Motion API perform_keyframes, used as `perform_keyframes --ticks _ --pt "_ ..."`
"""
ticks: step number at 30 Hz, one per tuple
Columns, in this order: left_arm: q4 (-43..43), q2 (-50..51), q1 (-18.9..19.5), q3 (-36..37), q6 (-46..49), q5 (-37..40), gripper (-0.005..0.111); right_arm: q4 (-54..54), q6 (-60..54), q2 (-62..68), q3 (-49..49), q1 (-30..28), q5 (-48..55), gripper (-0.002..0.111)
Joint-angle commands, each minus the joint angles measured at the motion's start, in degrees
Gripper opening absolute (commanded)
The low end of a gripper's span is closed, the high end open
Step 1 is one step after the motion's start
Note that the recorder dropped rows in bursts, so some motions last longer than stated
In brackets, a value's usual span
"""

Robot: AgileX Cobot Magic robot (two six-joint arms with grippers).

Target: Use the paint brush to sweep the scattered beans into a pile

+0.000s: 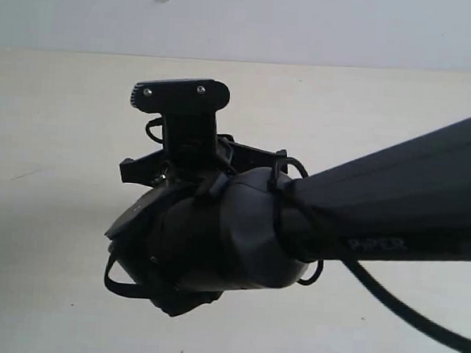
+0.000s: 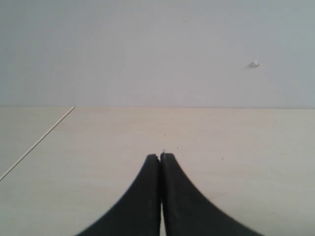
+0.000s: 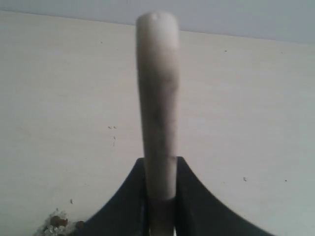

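The right fingers are squeezed onto the paint brush – one black finger on each side of its handle, only as far apart as the handle is wide. The handle is pale wood, smooth and round at the end, and it sticks straight out past the fingertips. The bristles cannot be seen.

The left fingers are pressed tight together and hold nothing. They are black and curved, and they point out level, high over the bench.

In the exterior view the right arm comes in from 3 o'clock – thick, black and shiny – and its wrist bends down toward 8 o'clock, hiding its fingers.

A few beans, tiny and reddish-brown, lie on the pale bench close to the right fingers, mixed with whitish crumbs.
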Motion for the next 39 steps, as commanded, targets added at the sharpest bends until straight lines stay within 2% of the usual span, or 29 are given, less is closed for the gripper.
perform_keyframes --ticks 1,12,20,25,31,39 --pt "-0.4 -0.3 -0.2 -0.1 -0.3 0.1 0.0 -0.9 0.8 0.5 -1.9 0.1 -1.8 0.0" --pt "-0.4 -0.3 -0.2 -0.1 -0.3 0.1 0.0 0.7 -1.1 -1.1 -1.9 0.1 0.8 0.0" --pt "-0.4 -0.3 -0.2 -0.1 -0.3 0.1 0.0 -1.5 -12.2 -6.9 -1.9 -0.1 4.0 0.0" --pt "-0.4 -0.3 -0.2 -0.1 -0.3 0.1 0.0 -6.0 -16.2 -5.9 -1.8 -2.9 4.2 0.0" --pt "-0.4 -0.3 -0.2 -0.1 -0.3 0.1 0.0 -9.0 -16.1 -2.7 -1.8 -6.3 -3.7 0.0" --pt "-0.4 -0.3 -0.2 -0.1 -0.3 0.1 0.0 -9.1 -15.4 -1.6 -1.8 -6.2 -8.7 0.0"
